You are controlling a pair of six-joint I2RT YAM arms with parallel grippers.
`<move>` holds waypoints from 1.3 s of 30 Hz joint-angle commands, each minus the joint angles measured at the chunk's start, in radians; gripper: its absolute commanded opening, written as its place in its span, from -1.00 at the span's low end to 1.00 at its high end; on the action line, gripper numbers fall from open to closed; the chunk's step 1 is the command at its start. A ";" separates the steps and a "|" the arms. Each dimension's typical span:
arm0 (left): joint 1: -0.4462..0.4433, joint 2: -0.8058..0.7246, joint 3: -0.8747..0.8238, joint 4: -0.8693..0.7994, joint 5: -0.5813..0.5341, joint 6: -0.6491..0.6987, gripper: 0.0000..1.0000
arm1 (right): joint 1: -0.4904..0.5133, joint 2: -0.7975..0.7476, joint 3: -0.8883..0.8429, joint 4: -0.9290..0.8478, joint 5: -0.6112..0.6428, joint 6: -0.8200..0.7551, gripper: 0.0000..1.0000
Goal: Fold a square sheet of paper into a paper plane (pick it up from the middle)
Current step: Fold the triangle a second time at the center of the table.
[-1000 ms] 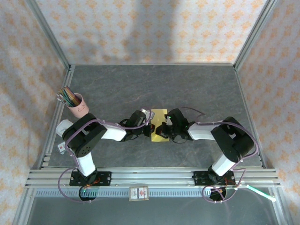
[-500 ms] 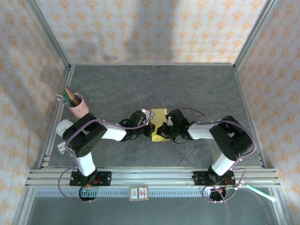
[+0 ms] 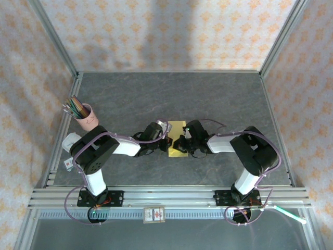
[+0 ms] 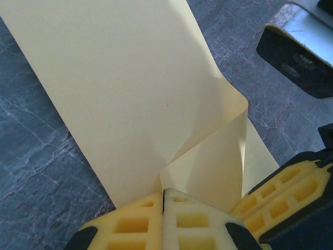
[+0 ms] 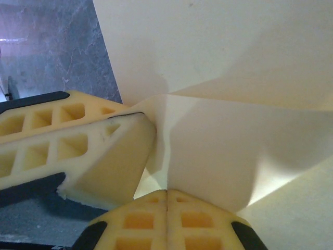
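Note:
The square sheet of paper (image 3: 177, 135) lies pale yellow on the dark table mid-way between the arms, partly folded. In the left wrist view the sheet (image 4: 119, 88) has a flap (image 4: 218, 151) curled over, its corner running into my left gripper (image 4: 164, 194), which is shut on it. My right gripper (image 5: 166, 192) is shut on a lifted flap of the sheet (image 5: 234, 62). The two grippers sit close together at the sheet's near part, left gripper (image 3: 167, 142) and right gripper (image 3: 182, 142). The left gripper's fingers (image 5: 88, 156) press beside the right's.
A pink cup of coloured pencils (image 3: 86, 116) stands at the left of the table. Metal frame posts and patterned walls close in the table. A rail (image 3: 171, 195) with a small label card (image 3: 154, 214) runs along the near edge.
The right arm's elbow and wrist have shifted slightly left toward the paper. The left arm and the sheet look unmoved.

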 commanded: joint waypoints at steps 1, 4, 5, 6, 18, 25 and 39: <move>0.000 0.068 -0.019 -0.165 -0.055 0.026 -1.00 | -0.014 -0.008 0.022 -0.041 0.026 -0.033 -0.97; 0.000 0.068 -0.017 -0.166 -0.057 0.027 -1.00 | -0.027 -0.042 0.037 -0.059 0.029 -0.036 -0.97; 0.000 0.068 -0.016 -0.165 -0.056 0.027 -1.00 | -0.030 -0.047 0.043 -0.061 0.028 -0.036 -0.97; 0.000 0.068 -0.015 -0.167 -0.055 0.027 -1.00 | -0.032 -0.048 0.052 -0.064 0.027 -0.039 -0.97; 0.000 0.067 -0.011 -0.177 -0.059 0.033 -1.00 | -0.074 0.038 0.061 -0.068 0.028 -0.090 -0.98; 0.001 0.068 -0.008 -0.178 -0.060 0.035 -1.00 | -0.097 0.008 0.073 -0.091 0.015 -0.101 -0.98; 0.000 0.067 -0.011 -0.176 -0.059 0.036 -1.00 | -0.149 0.061 0.093 -0.095 0.010 -0.145 -0.98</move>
